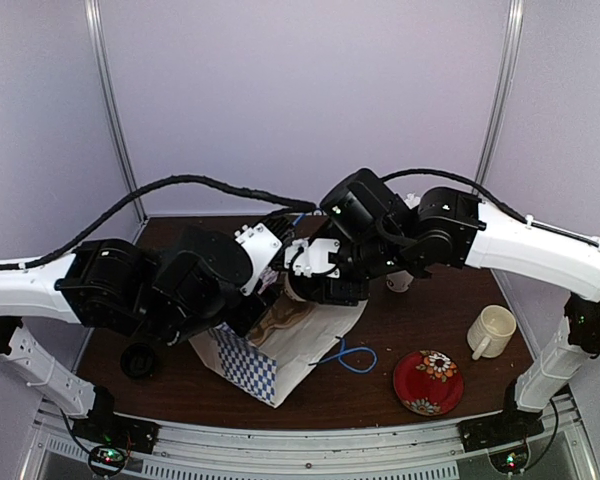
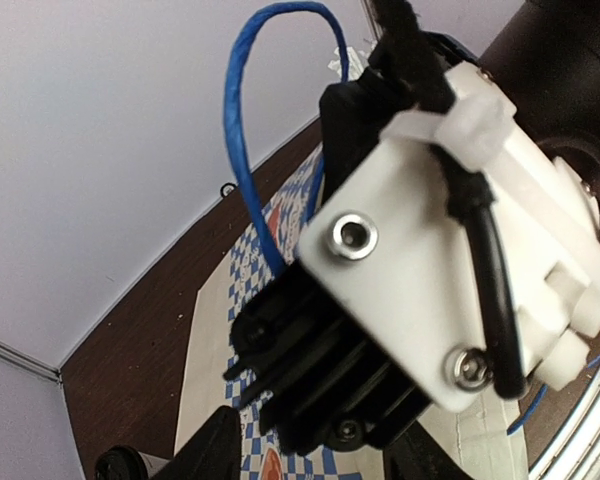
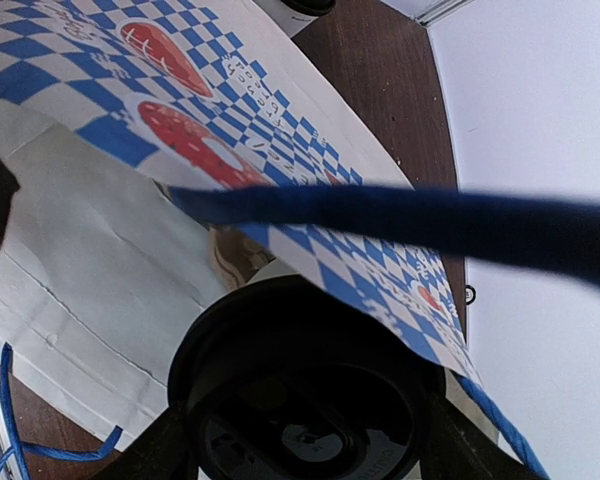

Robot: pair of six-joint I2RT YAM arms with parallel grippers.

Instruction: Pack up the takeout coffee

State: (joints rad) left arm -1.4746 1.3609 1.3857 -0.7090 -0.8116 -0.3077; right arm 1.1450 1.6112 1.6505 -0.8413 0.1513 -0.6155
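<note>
coffee cup (image 3: 300,395), lidded, sits clamped in my right gripper (image 3: 305,440) at the mouth of the paper bag (image 1: 280,350), mid table (image 1: 430,310); for my left gripper (image 2: 320,452) i cannot tell.

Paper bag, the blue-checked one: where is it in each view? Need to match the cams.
Top external: paper bag sits low centre, below where the two arms meet.
Left wrist: bag is lower left, running to the bottom edge.
Right wrist: bag fills the left and upper part, checked side up.
Shared landmark: the dark wood table.
</note>
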